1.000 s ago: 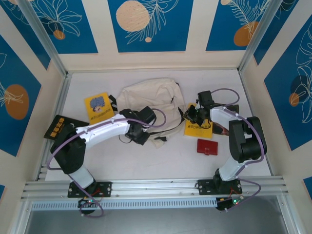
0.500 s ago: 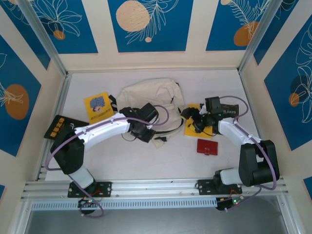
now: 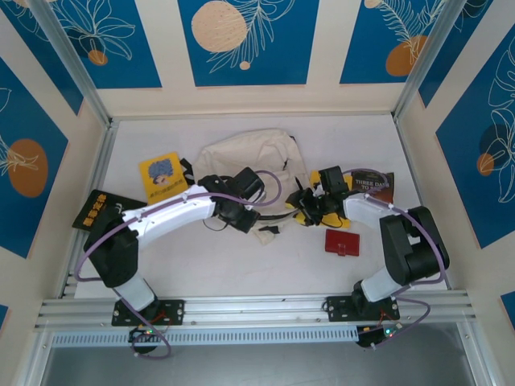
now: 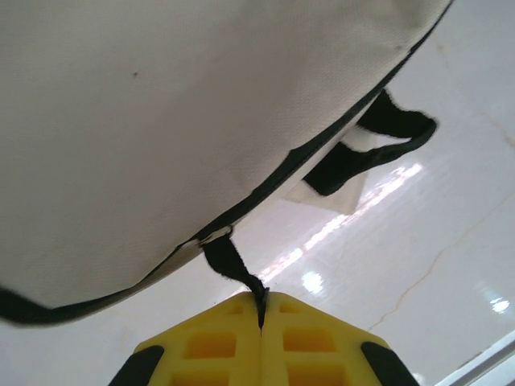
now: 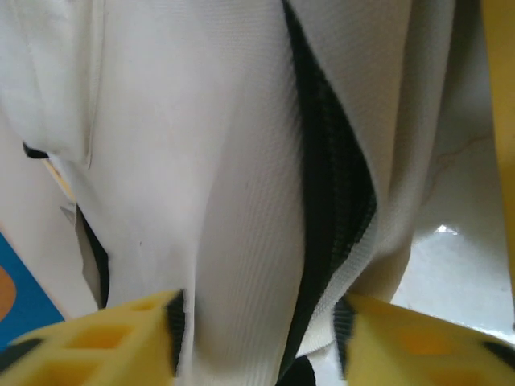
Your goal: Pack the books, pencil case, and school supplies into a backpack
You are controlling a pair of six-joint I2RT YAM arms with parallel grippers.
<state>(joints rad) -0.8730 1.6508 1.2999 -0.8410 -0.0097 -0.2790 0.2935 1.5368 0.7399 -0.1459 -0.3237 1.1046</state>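
Bench [image 3: 241, 269]: white, glossy. Cream walls [image 3: 169, 48] around it carry blue panels [image 3: 282, 56] with orange discs and white leaf outlines. Aluminium rail [image 3: 257, 307] along near edge.

Left end effector [image 4: 261, 312] pinched closed, right end effector [image 5: 259, 330] parted

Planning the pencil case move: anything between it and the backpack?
Yes. The right gripper and the yellow book partly under that arm lie between the pencil case and the backpack. The left gripper, shut on the backpack's zipper pull, sits off that path.
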